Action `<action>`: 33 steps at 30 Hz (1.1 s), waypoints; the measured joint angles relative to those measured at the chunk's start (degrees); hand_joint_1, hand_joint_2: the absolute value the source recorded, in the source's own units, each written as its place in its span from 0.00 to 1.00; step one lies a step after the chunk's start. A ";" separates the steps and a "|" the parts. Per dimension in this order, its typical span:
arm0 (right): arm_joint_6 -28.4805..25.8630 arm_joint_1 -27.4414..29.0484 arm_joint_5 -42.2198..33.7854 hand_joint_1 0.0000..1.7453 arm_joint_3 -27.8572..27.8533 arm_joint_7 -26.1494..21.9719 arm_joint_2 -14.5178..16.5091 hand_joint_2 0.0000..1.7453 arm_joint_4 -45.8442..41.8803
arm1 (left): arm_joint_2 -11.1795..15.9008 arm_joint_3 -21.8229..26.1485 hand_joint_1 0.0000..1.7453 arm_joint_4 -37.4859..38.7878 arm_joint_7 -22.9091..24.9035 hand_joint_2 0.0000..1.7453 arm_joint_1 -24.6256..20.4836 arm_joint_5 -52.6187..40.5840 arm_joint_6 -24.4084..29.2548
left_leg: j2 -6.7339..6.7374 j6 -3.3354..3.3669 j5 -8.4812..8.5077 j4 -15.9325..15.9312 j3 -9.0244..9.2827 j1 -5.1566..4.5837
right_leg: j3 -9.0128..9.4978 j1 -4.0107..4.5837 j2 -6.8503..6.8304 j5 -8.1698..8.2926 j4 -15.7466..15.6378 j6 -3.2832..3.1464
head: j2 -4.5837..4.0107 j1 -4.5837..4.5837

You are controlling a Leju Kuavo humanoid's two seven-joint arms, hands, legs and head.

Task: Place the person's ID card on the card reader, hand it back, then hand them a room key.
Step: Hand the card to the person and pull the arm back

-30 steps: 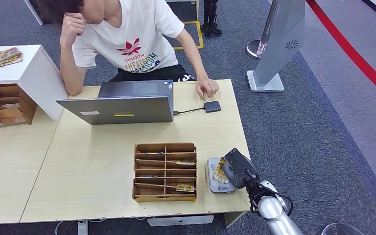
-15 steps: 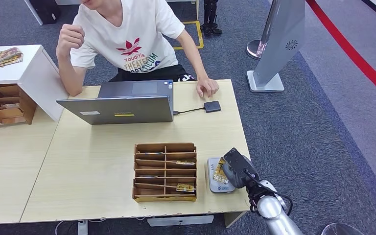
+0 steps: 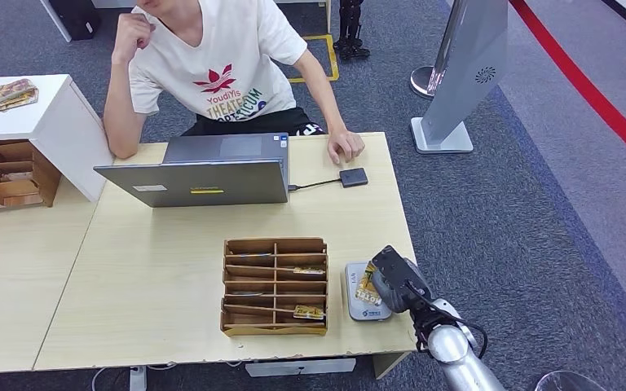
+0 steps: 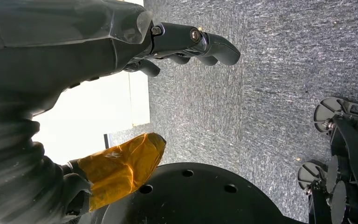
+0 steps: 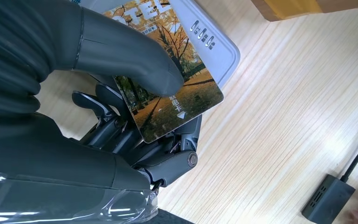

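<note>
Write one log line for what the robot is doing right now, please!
right hand: holds card | card: over card reader, by table edge | left hand: holds nothing, hangs over floor | person: seated behind laptop

Even, bright overhead light, soft shadows, head view sharp throughout. Left wrist view has a blown-out white patch at left; right wrist view blurs the near hand (image 5: 74,116) at lower left

Pale wood-grain table (image 3: 171,269), glossy card (image 5: 177,98), rough carpet (image 3: 522,228)
</note>
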 joint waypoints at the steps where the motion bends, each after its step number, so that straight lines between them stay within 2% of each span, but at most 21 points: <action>1: -0.05 -0.01 0.09 1.00 0.00 0.02 0.00 1.00 0.01 | 0.00 0.00 0.00 0.00 0.00 1.00 0.00 0.00 0.00 | 0.00 0.00 0.00 0.00 0.00 0.00 | 0.00 0.00 0.00 0.00 0.00 0.00 | 0.00 0.00; 33: -0.15 -0.06 0.32 1.00 0.00 0.17 0.00 1.00 0.04 | 0.00 -0.03 0.00 0.00 0.24 1.00 0.00 0.01 0.00 | 0.00 0.00 0.00 0.00 0.00 0.00 | 0.00 0.00 0.00 0.00 0.00 0.00 | 0.00 0.00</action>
